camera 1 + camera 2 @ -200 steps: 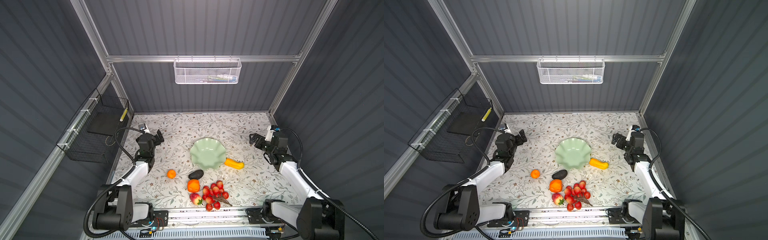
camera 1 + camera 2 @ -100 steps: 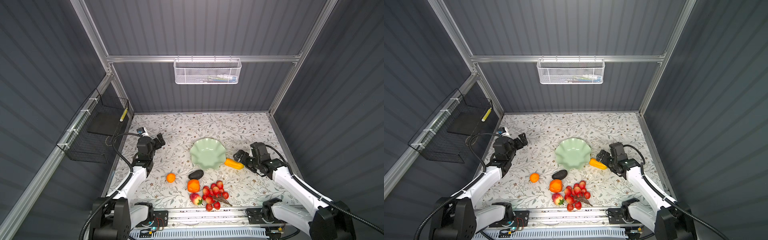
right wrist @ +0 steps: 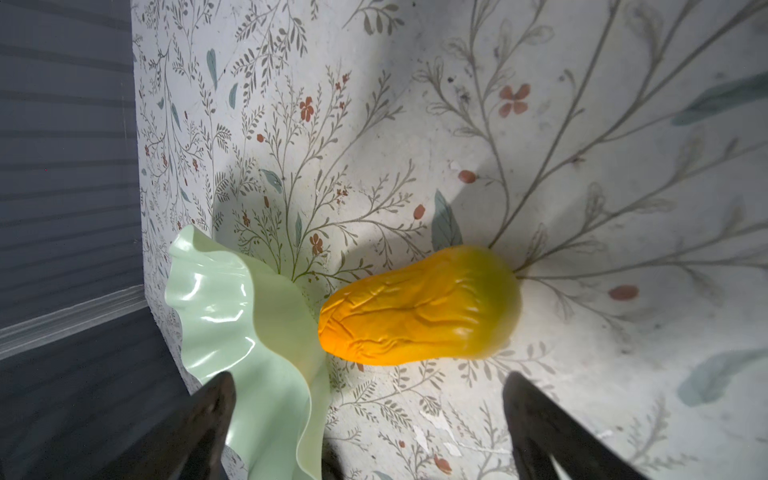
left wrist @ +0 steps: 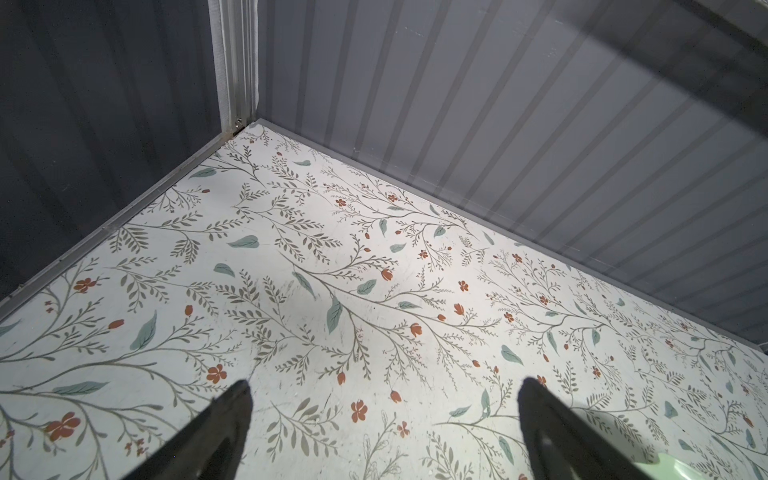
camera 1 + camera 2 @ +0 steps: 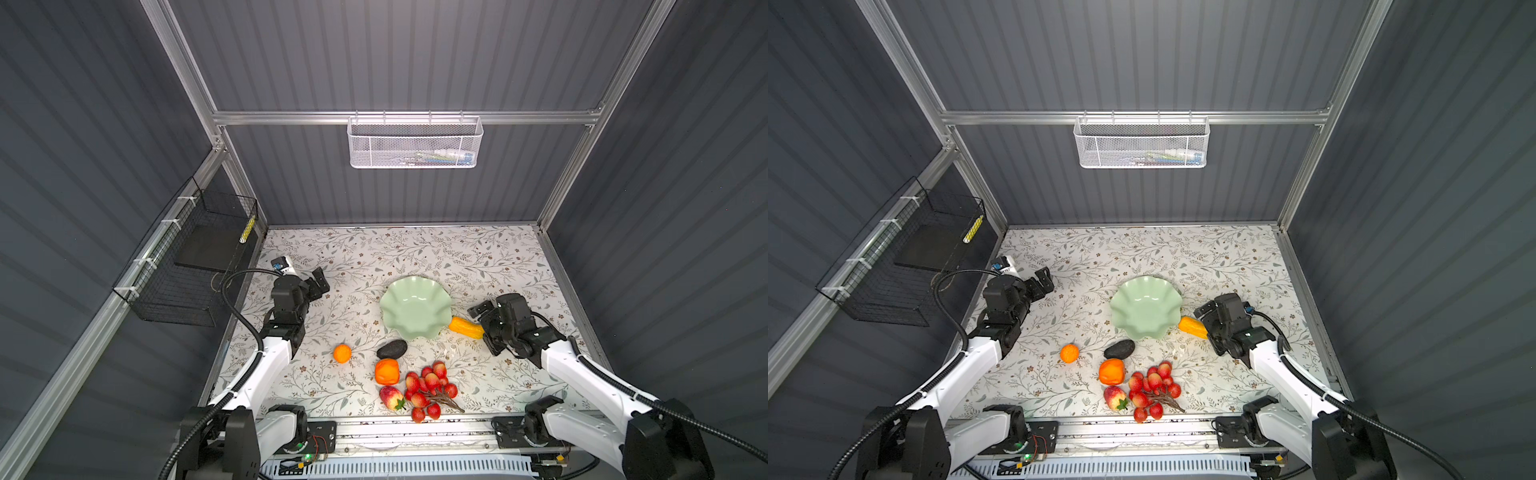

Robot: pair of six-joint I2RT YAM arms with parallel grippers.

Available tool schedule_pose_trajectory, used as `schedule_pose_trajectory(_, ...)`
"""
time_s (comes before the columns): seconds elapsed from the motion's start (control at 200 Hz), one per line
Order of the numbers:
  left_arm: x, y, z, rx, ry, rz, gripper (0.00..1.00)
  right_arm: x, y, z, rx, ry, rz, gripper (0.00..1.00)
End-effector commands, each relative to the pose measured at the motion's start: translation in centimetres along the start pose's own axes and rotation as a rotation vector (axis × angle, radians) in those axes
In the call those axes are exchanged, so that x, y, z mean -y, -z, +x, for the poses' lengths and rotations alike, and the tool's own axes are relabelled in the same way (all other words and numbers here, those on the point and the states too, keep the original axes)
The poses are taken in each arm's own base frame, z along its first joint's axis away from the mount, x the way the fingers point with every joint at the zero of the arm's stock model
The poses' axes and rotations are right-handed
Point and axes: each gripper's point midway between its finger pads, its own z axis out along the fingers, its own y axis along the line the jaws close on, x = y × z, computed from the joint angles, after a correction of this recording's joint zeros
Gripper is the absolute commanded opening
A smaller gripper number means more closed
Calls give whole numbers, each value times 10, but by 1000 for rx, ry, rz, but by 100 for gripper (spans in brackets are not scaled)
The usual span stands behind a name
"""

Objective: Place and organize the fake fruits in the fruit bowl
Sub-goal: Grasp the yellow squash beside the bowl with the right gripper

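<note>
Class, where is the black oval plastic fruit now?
In both top views the black oval fruit lies centrally, between the mint-green wavy bowl and the larger round orange fruit.

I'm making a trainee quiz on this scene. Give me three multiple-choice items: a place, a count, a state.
1. Where is the yellow-orange elongated fruit? A) in the fruit bowl B) on the table beside the bowl C) in a basket
2. The fruit bowl holds: A) nothing B) two fruits C) four fruits
3. The right gripper is: A) shut on a fruit B) open and empty C) out of view
1 B: it lies on the table by the wavy rim. 2 A: the bowl's inside is bare. 3 B: its jaws stand wide apart, nothing between them.
</note>
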Motion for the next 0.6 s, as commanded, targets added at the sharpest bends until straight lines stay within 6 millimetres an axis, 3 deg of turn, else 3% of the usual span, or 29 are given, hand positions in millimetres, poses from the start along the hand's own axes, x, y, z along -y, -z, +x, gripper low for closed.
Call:
schedule_pose_trajectory(0.0, -1, 3, 3, -11, 7, 9, 100, 0, -14, 4, -23, -85, 3, 99)
schedule_pose_trajectory(0.195, -2, 3, 4, -18, 1, 1, 100, 4, -35, 5, -43, -129, 55, 99)
schedule_pose_trajectory(0.31, -3, 5, 4, -18, -7, -5, 100, 7, -45, 7, -54, -148, 72, 94)
schedule_pose_trajectory(0.59, -7, 9, 3, -16, -26, -25, 100, 20, -57, 5, -36, -164, 108, 63)
